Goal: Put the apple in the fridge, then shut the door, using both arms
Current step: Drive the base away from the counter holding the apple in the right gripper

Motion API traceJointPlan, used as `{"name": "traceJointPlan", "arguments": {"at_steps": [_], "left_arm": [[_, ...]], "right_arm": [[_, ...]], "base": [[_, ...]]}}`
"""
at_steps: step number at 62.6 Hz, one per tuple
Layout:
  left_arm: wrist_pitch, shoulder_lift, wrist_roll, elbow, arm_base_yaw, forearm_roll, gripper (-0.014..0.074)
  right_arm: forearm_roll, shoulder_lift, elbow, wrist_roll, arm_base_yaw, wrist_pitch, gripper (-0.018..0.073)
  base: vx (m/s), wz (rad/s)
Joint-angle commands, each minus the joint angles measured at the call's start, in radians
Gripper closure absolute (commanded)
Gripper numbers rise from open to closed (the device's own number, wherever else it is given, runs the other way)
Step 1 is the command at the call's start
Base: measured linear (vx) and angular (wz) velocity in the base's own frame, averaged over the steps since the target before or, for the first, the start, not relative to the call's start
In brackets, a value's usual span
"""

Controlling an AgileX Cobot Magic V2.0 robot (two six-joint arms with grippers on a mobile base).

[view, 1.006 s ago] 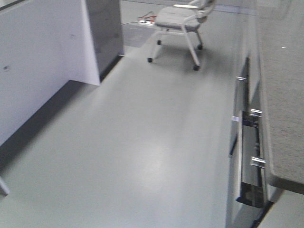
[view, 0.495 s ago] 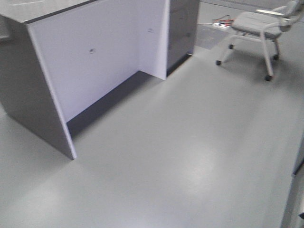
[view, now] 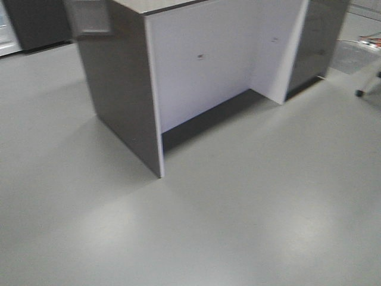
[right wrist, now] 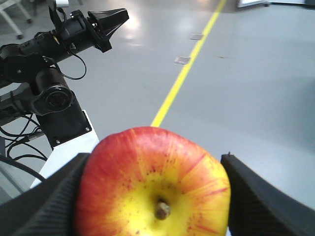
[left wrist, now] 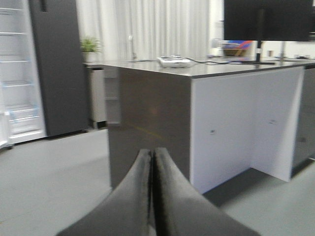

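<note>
The apple [right wrist: 152,172], red with a yellow patch round its stem, fills the bottom of the right wrist view. My right gripper [right wrist: 155,189] is shut on it, a black ribbed finger [right wrist: 51,196] pressing each side. In the same view my left arm's black gripper [right wrist: 110,19] shows at the top left. My left gripper [left wrist: 152,156] is shut and empty, its fingers pressed together. The fridge [left wrist: 56,64] stands far left, dark grey outside, with white shelves [left wrist: 17,73] showing. Its dark base [view: 36,24] appears at the front view's top left. I cannot tell the door apart.
A counter island [view: 119,89] with a dark side panel and white inner faces stands ahead, a keyboard-like item [left wrist: 173,61] and a monitor [left wrist: 268,19] on top. A plant [left wrist: 90,45] sits behind. A yellow line [right wrist: 189,64] crosses the grey floor. A chair wheel [view: 359,92] is at right.
The front view has swung left: the chair and the right-hand counter slid out of frame, the island moved to the centre, and the fridge's base came in at top left.
</note>
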Motion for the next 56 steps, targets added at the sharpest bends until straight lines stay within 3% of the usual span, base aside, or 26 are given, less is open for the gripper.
{"name": "traceJointPlan", "arguments": {"at_steps": [1, 31, 56], "left_arm": [[-0.077, -0.015, -0.01, 0.021, -0.002, -0.012, 0.0603], [-0.077, -0.015, -0.01, 0.021, -0.002, -0.012, 0.0603], [-0.077, -0.015, -0.01, 0.021, -0.002, -0.012, 0.0603]], "right_arm": [[0.051, 0.009, -0.029, -0.004, -0.003, -0.049, 0.0141], [0.051, 0.009, -0.029, -0.004, -0.003, -0.049, 0.0141], [0.051, 0.009, -0.029, -0.005, -0.003, -0.049, 0.0141]], "base": [[-0.16, 0.61], [-0.14, 0.54], [-0.08, 0.3]]}}
